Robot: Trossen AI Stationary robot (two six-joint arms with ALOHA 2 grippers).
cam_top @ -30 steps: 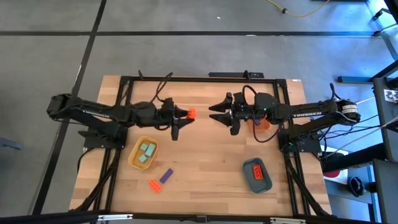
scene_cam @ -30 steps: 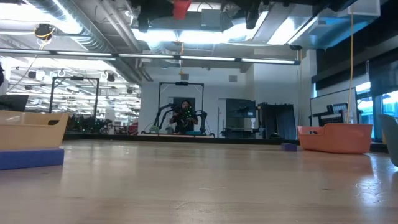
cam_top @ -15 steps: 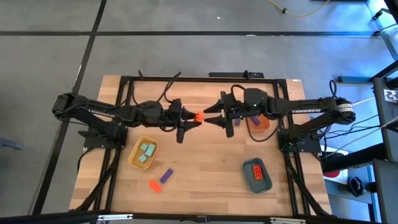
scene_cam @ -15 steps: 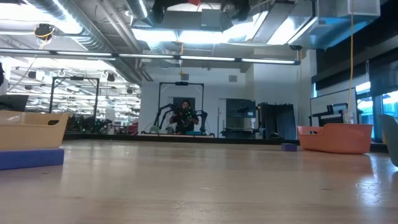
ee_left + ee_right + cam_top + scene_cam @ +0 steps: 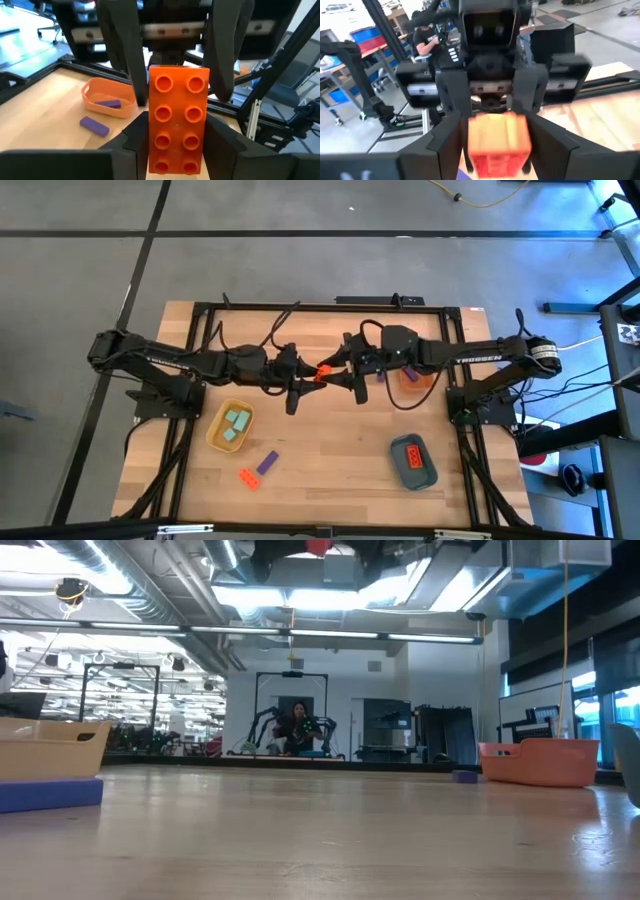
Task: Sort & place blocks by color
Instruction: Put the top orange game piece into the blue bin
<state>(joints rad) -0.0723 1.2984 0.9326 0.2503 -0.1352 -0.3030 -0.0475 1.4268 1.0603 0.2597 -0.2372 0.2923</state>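
Above the middle of the bench, 2 pincers meet nose to nose over 1 red-orange block.

Left pincer point(image 5: 312, 377) is clamped on the red-orange block point(image 5: 322, 369), studs up in the left wrist view, held high off the wood; the right pincer point(image 5: 335, 369) faces it with fingers spread apart on either side of the block's far end, and I cannot tell whether they touch it. Further out on the bench point(image 5: 330, 440), a yellow tray point(image 5: 213, 433) near the left arm holds 3 pale teal blocks point(image 5: 236, 420). Just beside it lie a purple block point(image 5: 266, 463) and a second red-orange block point(image 5: 247, 477). An orange tray point(image 5: 417, 379) sits under the right arm, and a dark teal tray point(image 5: 414, 465) lies nearer the front right.
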